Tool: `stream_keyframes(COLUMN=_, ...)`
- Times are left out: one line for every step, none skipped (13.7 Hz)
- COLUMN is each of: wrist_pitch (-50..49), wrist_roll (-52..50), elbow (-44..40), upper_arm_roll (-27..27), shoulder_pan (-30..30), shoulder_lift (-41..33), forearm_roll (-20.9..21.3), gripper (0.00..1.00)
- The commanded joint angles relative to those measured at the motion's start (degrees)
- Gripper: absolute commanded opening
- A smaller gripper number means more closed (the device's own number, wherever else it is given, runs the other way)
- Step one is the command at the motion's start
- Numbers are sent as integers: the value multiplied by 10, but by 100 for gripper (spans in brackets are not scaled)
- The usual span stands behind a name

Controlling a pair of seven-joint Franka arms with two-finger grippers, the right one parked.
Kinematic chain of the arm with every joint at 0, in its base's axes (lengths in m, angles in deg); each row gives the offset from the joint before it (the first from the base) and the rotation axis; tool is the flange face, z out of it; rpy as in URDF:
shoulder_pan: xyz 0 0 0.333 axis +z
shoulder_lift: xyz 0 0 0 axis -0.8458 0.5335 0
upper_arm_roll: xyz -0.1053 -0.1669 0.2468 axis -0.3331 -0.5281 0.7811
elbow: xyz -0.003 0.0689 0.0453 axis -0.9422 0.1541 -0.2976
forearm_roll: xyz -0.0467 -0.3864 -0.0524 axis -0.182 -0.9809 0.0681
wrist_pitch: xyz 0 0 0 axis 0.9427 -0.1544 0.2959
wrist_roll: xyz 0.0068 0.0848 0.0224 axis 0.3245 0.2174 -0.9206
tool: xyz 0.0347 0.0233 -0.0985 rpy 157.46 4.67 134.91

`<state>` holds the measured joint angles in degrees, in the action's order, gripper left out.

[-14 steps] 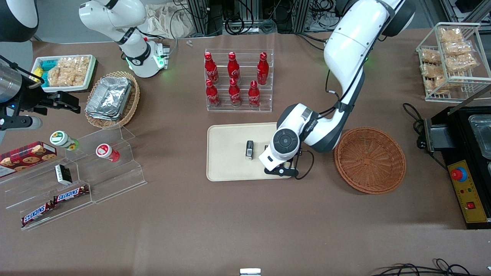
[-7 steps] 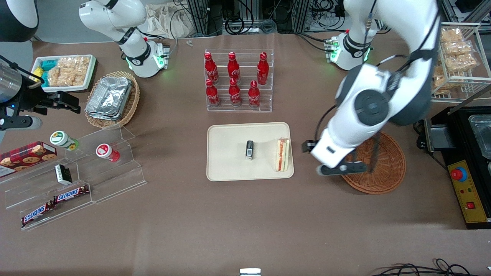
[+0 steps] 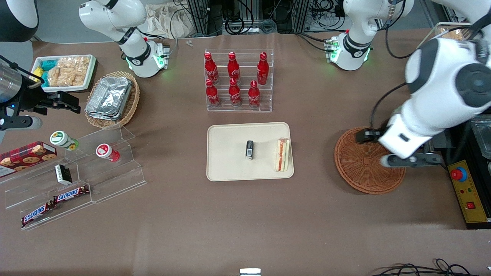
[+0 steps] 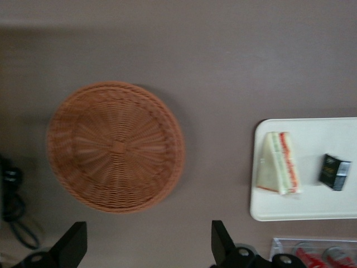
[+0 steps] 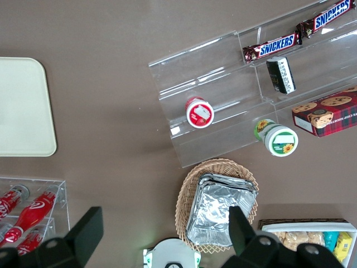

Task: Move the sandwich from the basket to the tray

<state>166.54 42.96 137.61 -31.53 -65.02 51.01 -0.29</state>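
Front view: the triangular white-bread sandwich is lying on the cream rectangular tray (beside a small black packet). The tool is hanging above the round reddish-brown wicker basket.

Left wrist view: the tool is gaping open, holding nothing.

The hand hangs above the basket's rim toward the working arm's end of the counter, fingers spread wide with nothing between them. Between basket and tray there's a bare strip of counter. On the tray, the sandwich sits along the edge nearest the basket, and a small black box near the middle. The rack of red bottles stands just beside the tray, farther from the front camera.
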Motion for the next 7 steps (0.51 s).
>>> stream_keyframes(wrist_pitch=-9, wrist_roll=117, elbow=54, upper_arm_roll=48, shoulder_pan=9, shoulder_lift=-46, forearm_roll=-22, gripper=100)
stream_keyframes(wrist_pitch=-18, wrist_roll=158, elbow=57, upper_arm_roll=73, shoulder_pan=9, shoulder_lift=-51, forearm_roll=-22, gripper=100)
stream_keyframes(wrist_pitch=-28, wrist_roll=177, elbow=52, upper_arm_roll=88, shoulder_pan=8, shoulder_lift=-50, forearm_roll=-22, gripper=100)
stream_keyframes(wrist_pitch=-36, wrist_roll=176, elbow=37, upper_arm_roll=91, shoulder_pan=9, shoulder_lift=-45, forearm_roll=-15, gripper=100)
stream_keyframes(wrist_pitch=-47, wrist_roll=177, elbow=7, upper_arm_roll=91, shoulder_pan=9, shoulder_lift=-31, forearm_roll=-11, gripper=100)
stream_keyframes(wrist_pitch=-57, wrist_roll=176, elbow=-18, upper_arm_roll=90, shoulder_pan=8, shoulder_lift=-18, forearm_roll=-11, gripper=100)
stream_keyframes(wrist_pitch=-58, wrist_roll=171, elbow=-38, upper_arm_roll=90, shoulder_pan=6, shoulder_lift=-8, forearm_roll=-12, gripper=100)
